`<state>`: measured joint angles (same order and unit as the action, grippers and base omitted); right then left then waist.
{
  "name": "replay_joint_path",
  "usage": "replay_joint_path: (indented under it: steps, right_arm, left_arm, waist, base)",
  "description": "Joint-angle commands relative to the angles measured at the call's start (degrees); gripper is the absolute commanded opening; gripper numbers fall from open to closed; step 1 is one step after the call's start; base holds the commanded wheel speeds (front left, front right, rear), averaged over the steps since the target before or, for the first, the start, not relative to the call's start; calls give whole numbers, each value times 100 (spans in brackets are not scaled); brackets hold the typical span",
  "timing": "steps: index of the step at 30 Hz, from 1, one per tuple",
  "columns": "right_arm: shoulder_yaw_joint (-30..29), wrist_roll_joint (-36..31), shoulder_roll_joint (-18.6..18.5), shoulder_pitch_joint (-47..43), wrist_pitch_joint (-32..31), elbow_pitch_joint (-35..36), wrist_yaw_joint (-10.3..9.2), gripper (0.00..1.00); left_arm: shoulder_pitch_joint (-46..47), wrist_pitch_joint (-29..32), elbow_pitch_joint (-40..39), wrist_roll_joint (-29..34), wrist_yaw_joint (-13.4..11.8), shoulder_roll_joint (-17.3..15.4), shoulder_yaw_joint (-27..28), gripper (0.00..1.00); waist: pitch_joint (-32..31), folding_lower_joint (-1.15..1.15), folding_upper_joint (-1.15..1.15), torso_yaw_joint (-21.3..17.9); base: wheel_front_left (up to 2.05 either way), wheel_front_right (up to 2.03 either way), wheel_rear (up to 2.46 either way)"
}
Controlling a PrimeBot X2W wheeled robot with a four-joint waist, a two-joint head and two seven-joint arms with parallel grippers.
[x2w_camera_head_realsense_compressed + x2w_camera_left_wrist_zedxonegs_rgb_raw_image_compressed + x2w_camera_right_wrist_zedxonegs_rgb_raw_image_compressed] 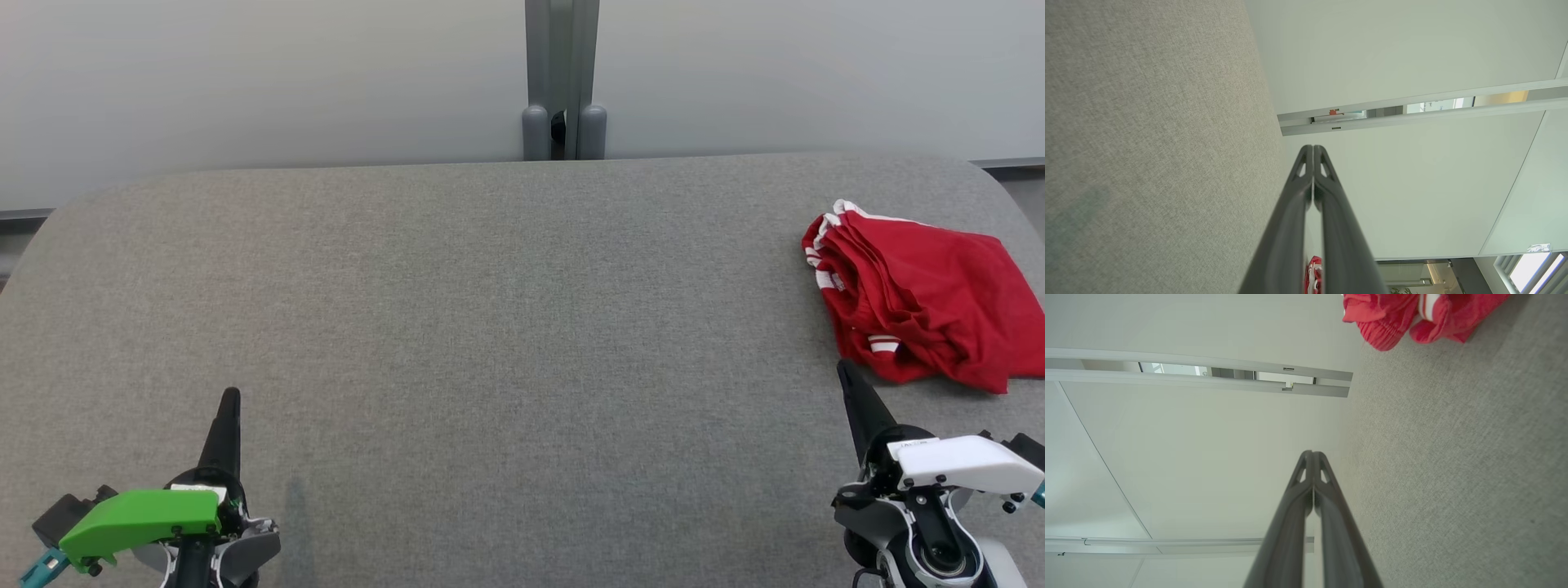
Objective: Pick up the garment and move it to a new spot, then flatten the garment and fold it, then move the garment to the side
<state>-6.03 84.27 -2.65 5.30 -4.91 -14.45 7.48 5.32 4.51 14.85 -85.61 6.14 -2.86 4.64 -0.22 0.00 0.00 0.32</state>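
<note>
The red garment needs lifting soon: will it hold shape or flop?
Likely floppy: the red garment lies in soft bunched folds. Probably light, being thin cloth. Unlikely to slide freely on the woven grey table.

The head camera looks forward and down from above the near edge of the grey tabletop point(490, 327), far enough back to take in most of its width up to the pale wall point(245, 73), with the left hand point(231, 396) and right hand point(842, 367) in its lower corners. Each wrist camera sits low and close over the tabletop, rolled sideways and facing along its own fingers toward that wall. All three views share the tabletop, the wall and the red garment point(922, 302).
</note>
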Motion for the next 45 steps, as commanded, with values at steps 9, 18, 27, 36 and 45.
replay_joint_path:
  steps: [9, 18, 27, 36, 45]
  right_arm:
    - [-37, 447, -33, 104, -103, 53, 2, 0]
    - [-58, 790, -35, 109, -179, 56, 2, 0]
    - [-60, 830, -35, 111, -178, 57, 2, 0]
    - [-59, 831, -35, 111, -178, 56, 2, 0]
    - [-59, 831, -35, 110, -178, 56, 2, 0]
  left_arm:
    - [128, 121, -67, -365, 105, -5, 124, 0]
    - [131, 205, -89, -672, 150, -3, 207, 0]
    - [120, 227, -88, -686, 159, -3, 212, 0]
    - [120, 227, -89, -687, 159, -3, 212, 0]
    - [119, 226, -88, -687, 160, -3, 211, 0]
  waist:
    - [18, 0, 0, -15]
    - [36, 0, 0, -29]
    - [39, 0, 0, -32]
    - [39, 0, 0, -32]
    - [39, 0, 0, -32]
  base:
    - [0, 0, 0]
    - [0, 0, 0]
    - [0, 0, 0]
    - [0, 0, 0]
    - [0, 0, 0]
